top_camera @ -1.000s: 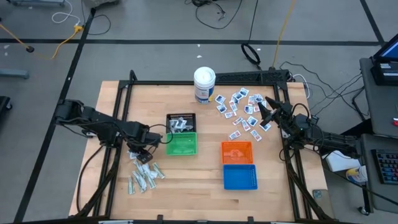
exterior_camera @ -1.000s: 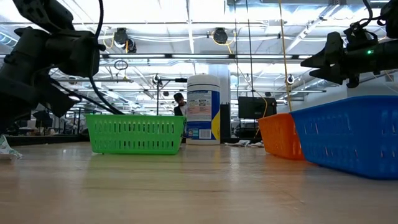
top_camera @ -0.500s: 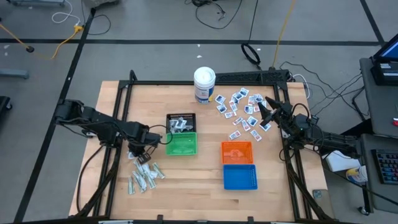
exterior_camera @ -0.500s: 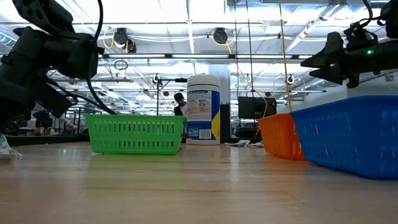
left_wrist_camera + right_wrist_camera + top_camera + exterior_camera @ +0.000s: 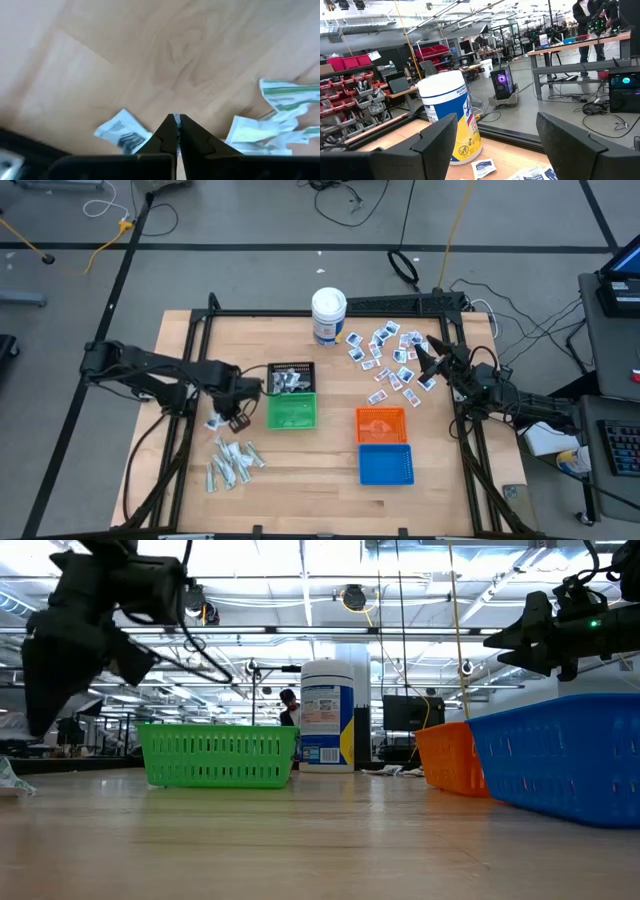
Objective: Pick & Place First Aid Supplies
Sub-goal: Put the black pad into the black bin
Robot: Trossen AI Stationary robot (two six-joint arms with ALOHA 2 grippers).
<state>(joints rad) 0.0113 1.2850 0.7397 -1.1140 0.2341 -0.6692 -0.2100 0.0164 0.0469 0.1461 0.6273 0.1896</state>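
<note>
1. Since a second ago the left gripper [image 5: 236, 417] has lifted off the strip pile and swung toward the black basket [image 5: 291, 377]; in the low view it now hangs higher above the table [image 5: 300, 840].
2. Its fingers [image 5: 192, 135] are pressed together with a sliver of pale wrapper showing at their tips; whether a packet is really pinched cannot be told.
3. Below and just beside that gripper lie the narrow strip packets [image 5: 232, 463], loose on the wood, with one stray strip [image 5: 122, 129] close under the tips.
4. Right of it stands the green basket [image 5: 292, 412], touching the black one, which holds several strips.
5. Farther right are the canister [image 5: 328, 316], orange basket [image 5: 381, 424] and blue basket [image 5: 385, 464].
6. Over the scattered blue-printed square packets [image 5: 385, 360] the right gripper [image 5: 424, 357] hovers, fingers spread wide, holding nothing.
</note>
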